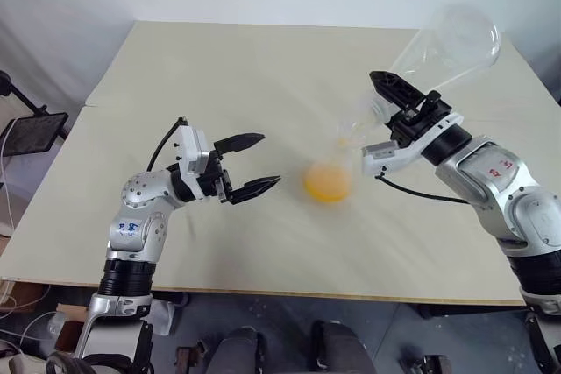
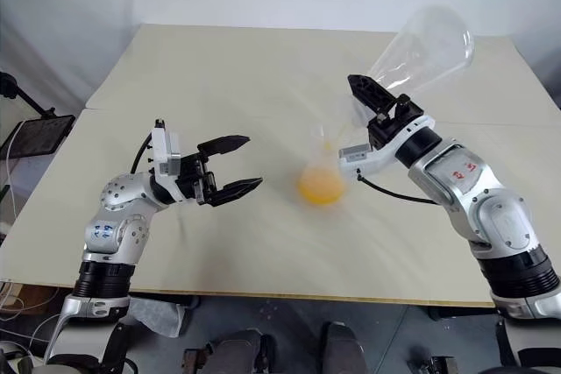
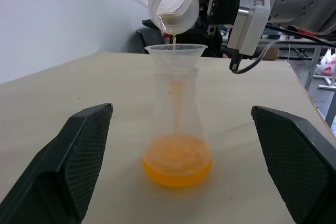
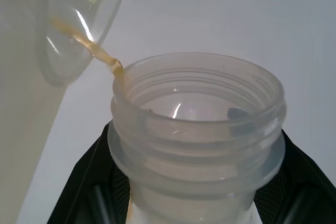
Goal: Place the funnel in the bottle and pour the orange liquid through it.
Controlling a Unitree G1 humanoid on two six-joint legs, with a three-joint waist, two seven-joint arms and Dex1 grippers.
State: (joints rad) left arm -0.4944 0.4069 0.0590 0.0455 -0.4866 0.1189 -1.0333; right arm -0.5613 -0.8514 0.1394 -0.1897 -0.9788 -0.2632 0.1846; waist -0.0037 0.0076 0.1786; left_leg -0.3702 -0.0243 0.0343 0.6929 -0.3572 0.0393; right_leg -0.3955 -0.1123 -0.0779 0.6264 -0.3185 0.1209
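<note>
The bottle (image 3: 177, 124) stands upright on the table between my two grippers, with the clear funnel (image 3: 176, 51) seated in its neck. Orange liquid (image 3: 177, 169) pools in the bottle's base (image 1: 327, 183). My right gripper (image 1: 392, 101) is shut on the neck of a large clear flask (image 1: 451, 41), which is tipped mouth-down over the funnel. A thin orange stream (image 4: 100, 53) runs from the flask's lip (image 4: 199, 114) into the funnel. My left gripper (image 1: 271, 158) hangs open just left of the bottle, level with it, and touches nothing.
The pale table (image 1: 219, 67) stretches far behind the bottle, and its front edge runs close below my arms. A black stand with a flat plate (image 1: 31, 133) sits off the table's left side.
</note>
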